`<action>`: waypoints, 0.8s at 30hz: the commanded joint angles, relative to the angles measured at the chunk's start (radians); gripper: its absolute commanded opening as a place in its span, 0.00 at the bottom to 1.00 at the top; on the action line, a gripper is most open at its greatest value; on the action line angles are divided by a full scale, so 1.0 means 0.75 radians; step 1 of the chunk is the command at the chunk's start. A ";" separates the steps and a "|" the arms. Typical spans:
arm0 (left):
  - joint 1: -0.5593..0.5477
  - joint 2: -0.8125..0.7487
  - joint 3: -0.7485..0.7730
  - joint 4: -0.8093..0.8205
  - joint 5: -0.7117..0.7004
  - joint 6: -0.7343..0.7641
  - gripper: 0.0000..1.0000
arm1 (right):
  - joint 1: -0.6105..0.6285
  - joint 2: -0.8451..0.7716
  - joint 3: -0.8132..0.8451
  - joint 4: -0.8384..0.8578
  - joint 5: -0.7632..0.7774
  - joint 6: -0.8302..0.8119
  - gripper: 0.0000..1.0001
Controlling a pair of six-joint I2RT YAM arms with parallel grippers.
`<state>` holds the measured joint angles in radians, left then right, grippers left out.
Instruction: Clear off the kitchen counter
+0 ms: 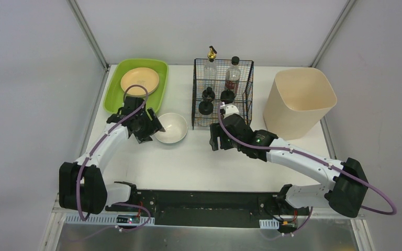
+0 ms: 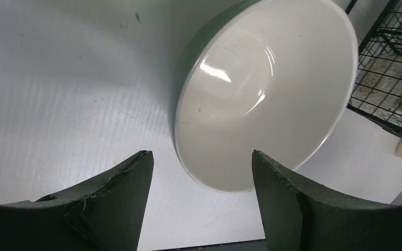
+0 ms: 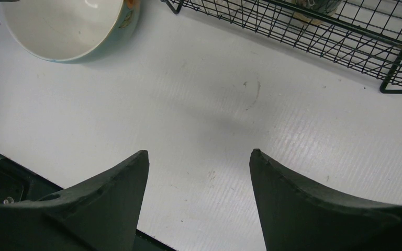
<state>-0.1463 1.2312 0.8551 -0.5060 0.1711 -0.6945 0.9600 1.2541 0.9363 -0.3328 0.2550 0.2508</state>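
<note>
Straddle bowl (image 2: 261,99) rim with parted left fingers (image 2: 110,209), pinch firmly, lift level to tray (image 1: 112,97); keep parted right fingers (image 3: 303,209) clear.

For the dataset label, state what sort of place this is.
Probably a staged white kitchen counter in a lab booth: white ceramic bowl, black wire basket of bottles, lime-green plastic tray.

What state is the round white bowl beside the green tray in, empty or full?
Empty: the round white glossy bowl sits upright on the flat white counter, its inside bare except for glare.
</note>
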 commanded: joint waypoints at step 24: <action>-0.075 0.232 0.060 0.049 -0.069 0.055 0.15 | 0.007 -0.003 0.018 0.017 0.012 0.011 0.74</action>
<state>-0.1909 1.4113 0.8574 -0.4782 0.1268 -0.6762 0.9600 1.2545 0.9363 -0.3328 0.2543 0.2512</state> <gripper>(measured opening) 0.204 0.737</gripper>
